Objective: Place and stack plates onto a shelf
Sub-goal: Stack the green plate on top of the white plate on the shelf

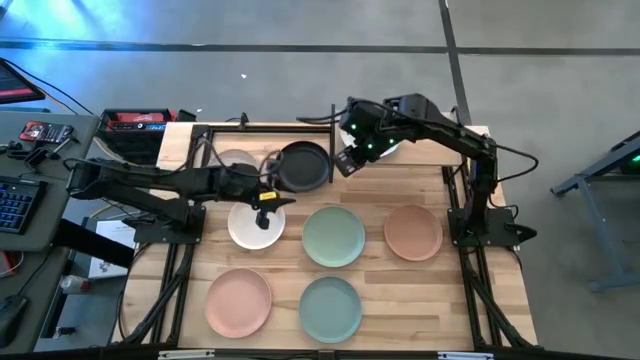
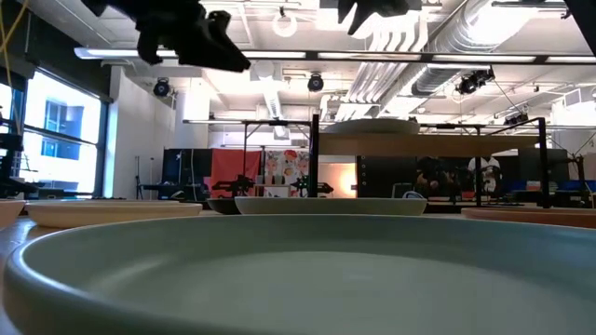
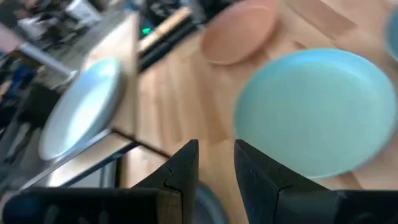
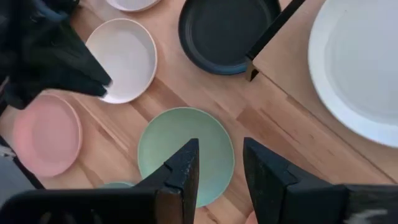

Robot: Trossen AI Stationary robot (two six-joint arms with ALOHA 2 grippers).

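The left gripper [image 1: 264, 200], fingers slightly apart and empty, is being held above the cream plate [image 1: 255, 224], apparently for a pickup. The right gripper [image 1: 345, 160], also parted and empty, is being held beside the shelf [image 1: 420, 152], on which a white plate [image 4: 360, 68] is lying. The black plate [image 1: 303, 166] and other plates are lying on the table [image 1: 380, 275], presumably awaiting stacking.

Counting from above: eight plates in all, two pink [image 1: 239, 300] [image 1: 413, 231], two green [image 1: 334, 236] [image 1: 330, 308], one black [image 1: 304, 166], one cream [image 1: 256, 224], one pale grey [image 1: 236, 161], one white [image 1: 392, 146] up on the single shelf [image 1: 430, 146], and two arms working the table
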